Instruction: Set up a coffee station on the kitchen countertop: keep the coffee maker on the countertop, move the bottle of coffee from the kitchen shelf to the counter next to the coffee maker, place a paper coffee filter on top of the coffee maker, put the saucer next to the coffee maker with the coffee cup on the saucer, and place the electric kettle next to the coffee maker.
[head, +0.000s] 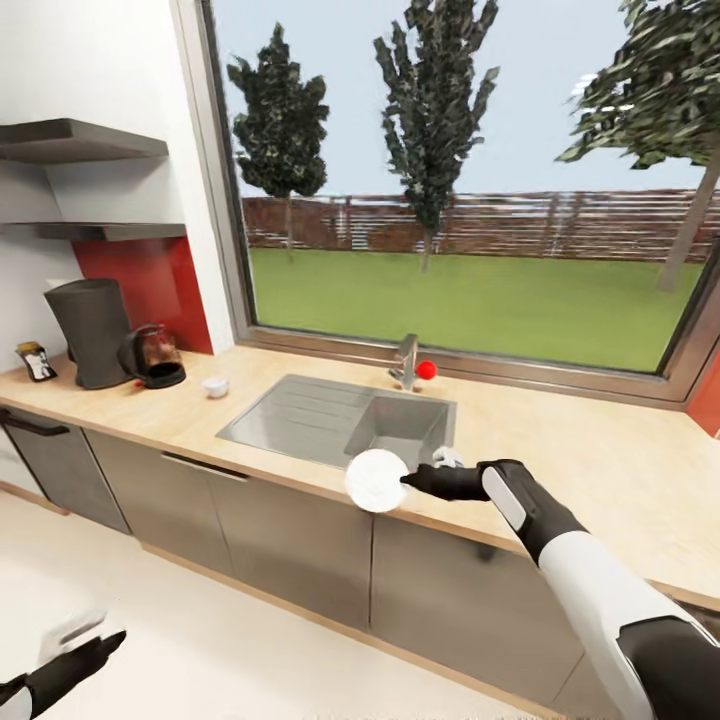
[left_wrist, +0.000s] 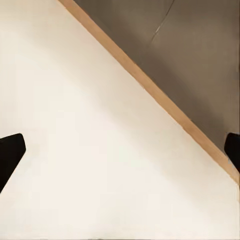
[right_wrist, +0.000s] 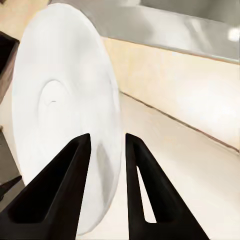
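Note:
My right gripper (head: 405, 482) is shut on the rim of a white saucer (head: 376, 480), which hangs edge-on over the counter's front edge by the sink; the right wrist view shows the saucer (right_wrist: 65, 100) between the two dark fingers (right_wrist: 60, 190). At the counter's left end stands the dark grey coffee maker (head: 92, 330), a dark glass pot (head: 158, 358) right against it. A small bottle of coffee (head: 37, 362) sits left of the maker. Right of the pot, a little white coffee cup (head: 215, 386) rests on the counter. My left gripper (head: 100, 645) hangs open, low over the floor.
A steel sink (head: 300, 415) with a faucet (head: 407, 362) and a red ball (head: 427, 370) lies in the wooden countertop (head: 600, 470) under a big window. Two grey shelves (head: 80, 140) hang above the coffee maker. Grey cabinets (head: 290, 530) run below, pale floor in front.

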